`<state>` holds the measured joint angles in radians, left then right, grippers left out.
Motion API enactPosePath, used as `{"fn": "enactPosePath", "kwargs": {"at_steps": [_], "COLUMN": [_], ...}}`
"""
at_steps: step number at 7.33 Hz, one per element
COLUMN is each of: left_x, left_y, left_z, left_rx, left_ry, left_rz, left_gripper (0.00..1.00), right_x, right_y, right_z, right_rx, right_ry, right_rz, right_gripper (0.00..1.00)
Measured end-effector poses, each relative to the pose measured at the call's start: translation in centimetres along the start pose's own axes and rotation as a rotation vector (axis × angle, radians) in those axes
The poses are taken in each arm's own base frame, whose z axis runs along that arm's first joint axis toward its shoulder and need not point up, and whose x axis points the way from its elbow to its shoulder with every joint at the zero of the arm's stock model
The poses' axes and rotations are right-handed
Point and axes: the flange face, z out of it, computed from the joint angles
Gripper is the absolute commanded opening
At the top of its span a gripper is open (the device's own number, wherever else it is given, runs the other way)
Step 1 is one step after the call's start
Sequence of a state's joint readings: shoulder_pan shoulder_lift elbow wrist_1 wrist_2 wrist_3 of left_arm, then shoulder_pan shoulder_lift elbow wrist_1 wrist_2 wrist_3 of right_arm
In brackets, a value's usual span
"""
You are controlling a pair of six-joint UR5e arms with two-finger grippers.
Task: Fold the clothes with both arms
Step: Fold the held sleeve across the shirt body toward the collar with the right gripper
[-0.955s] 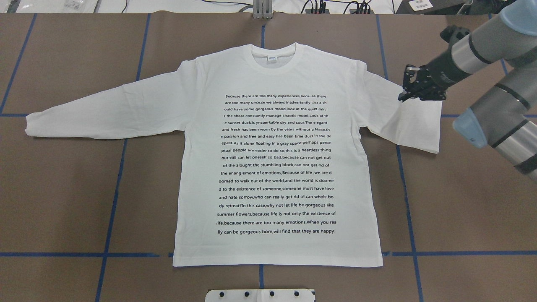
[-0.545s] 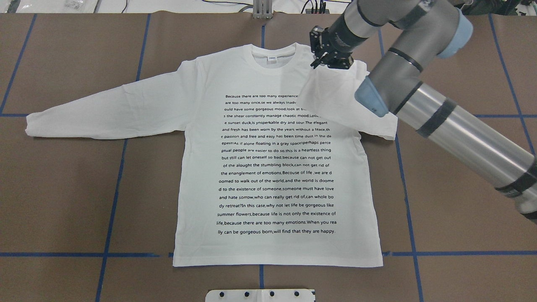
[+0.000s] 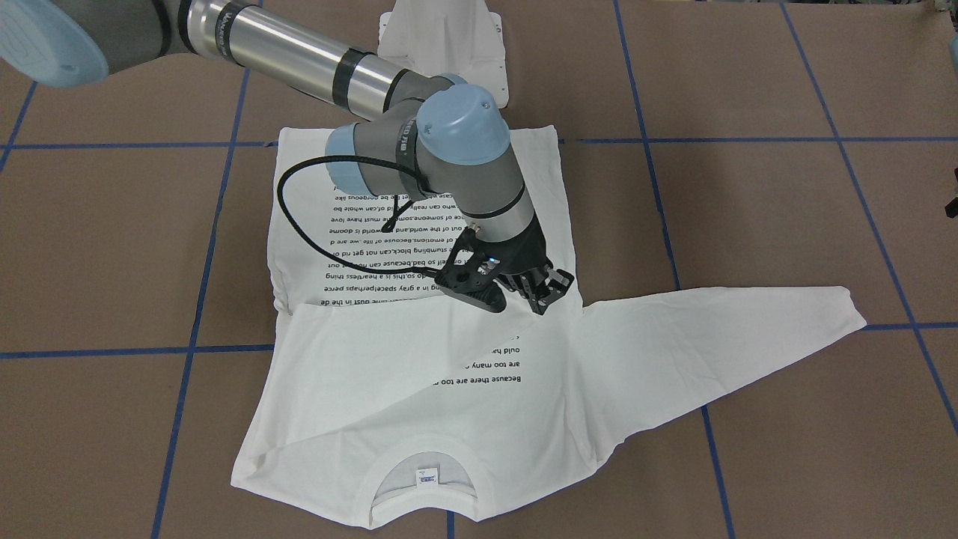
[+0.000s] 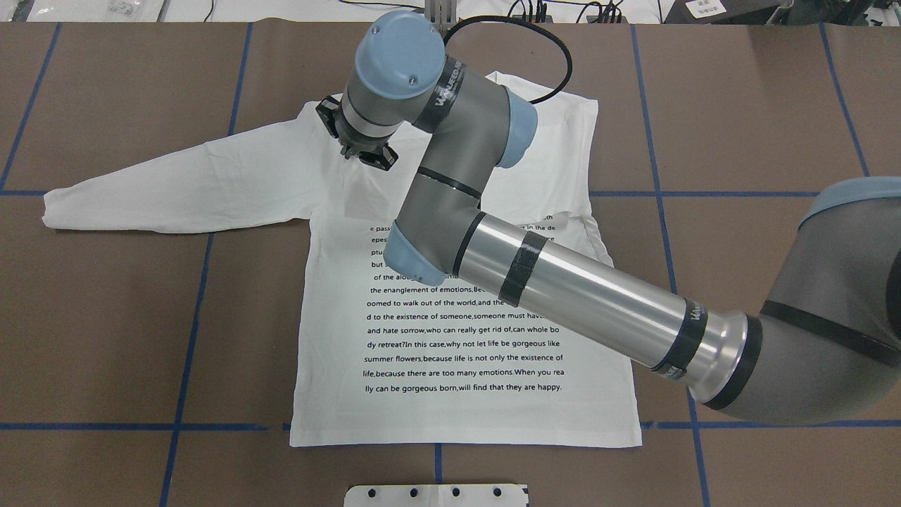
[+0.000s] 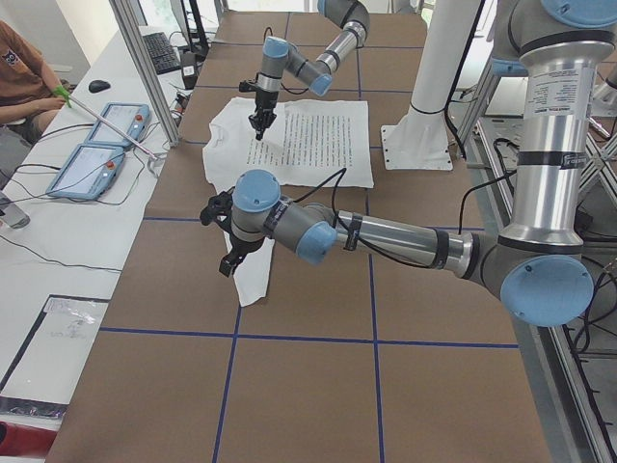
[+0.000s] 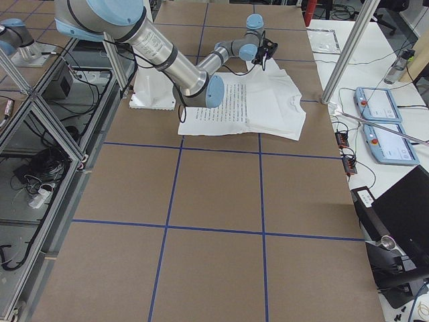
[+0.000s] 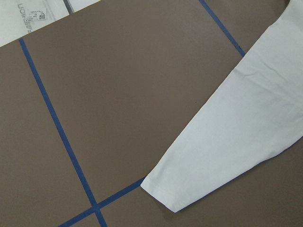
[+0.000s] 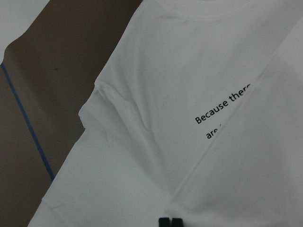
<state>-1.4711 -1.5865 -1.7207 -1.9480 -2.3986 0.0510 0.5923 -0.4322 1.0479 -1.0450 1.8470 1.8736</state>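
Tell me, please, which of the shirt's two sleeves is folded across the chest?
The right sleeve, pinched by the right gripper, lies over the top text lines; the left sleeve stretches flat outward.

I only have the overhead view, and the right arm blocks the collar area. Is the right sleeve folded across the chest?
Observer: Yes; the front-facing view shows the right sleeve lying diagonally over the chest of the T-shirt, hiding several upper text lines.
Operator: Is it gripped?
Observer: The right gripper is at that sleeve's end; the wrist view shows its fingertips pressed together there.
Operator: And the other gripper?
Observer: In the left side view, the left gripper hangs beside the left sleeve's cuff; open or shut, I can't tell.
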Motion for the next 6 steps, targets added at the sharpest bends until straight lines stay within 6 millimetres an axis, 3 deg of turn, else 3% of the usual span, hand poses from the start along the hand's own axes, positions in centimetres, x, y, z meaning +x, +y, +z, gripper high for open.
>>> {"fn": "enactPosePath", "kwargs": {"at_steps": [1, 4, 6], "left_x": [0.0, -0.3, -0.3], "left_y": [0.1, 0.4, 0.4], "left_z": [0.0, 0.3, 0.5], "left_rx": [0.0, -0.003, -0.006], "left_ry": [0.0, 0.0, 0.0], "left_rz": [0.0, -0.003, -0.004], "left_gripper": [1.0, 1.0, 1.0], "right_x": [0.2, 0.9, 1.1], "right_y": [2.2, 4.7, 4.8], "right_z": [1.5, 3.3, 3.7], "right_rx": [0.007, 0.028, 0.039], "right_ry": [-0.013, -0.021, -0.017], "right_rz": [-0.016, -0.031, -0.027], "right_gripper": [0.0, 0.0, 0.48]}}
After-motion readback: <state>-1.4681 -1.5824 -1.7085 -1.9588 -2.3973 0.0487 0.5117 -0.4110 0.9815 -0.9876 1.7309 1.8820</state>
